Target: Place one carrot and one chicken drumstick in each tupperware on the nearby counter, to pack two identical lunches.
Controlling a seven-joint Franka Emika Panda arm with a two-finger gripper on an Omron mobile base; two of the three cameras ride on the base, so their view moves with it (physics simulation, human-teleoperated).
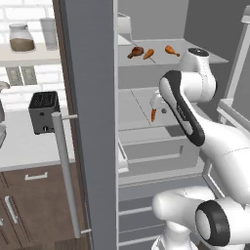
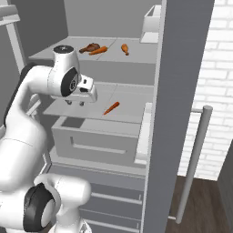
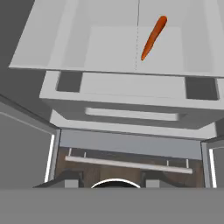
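One carrot (image 3: 154, 37) lies alone on the middle fridge shelf (image 2: 129, 98); the same carrot (image 2: 111, 108) is a short way to the right of my gripper (image 2: 75, 103) and apart from it. The gripper (image 3: 113, 179) points down over the shelf's front edge, open, with nothing between its fingers. On the upper shelf a chicken drumstick (image 1: 135, 51), a second carrot (image 1: 148, 53) and another drumstick (image 1: 171, 50) lie in a row. The counter (image 1: 29, 144) is at the left, beyond the fridge door. The tupperware is out of view.
The open fridge door (image 1: 93, 122) with its long bar handle (image 1: 66, 171) stands between the fridge and the counter. A drawer (image 2: 95, 136) sits under the middle shelf. A dark toaster (image 1: 44, 111) stands on the counter, with jars (image 1: 22, 38) on a wall shelf above.
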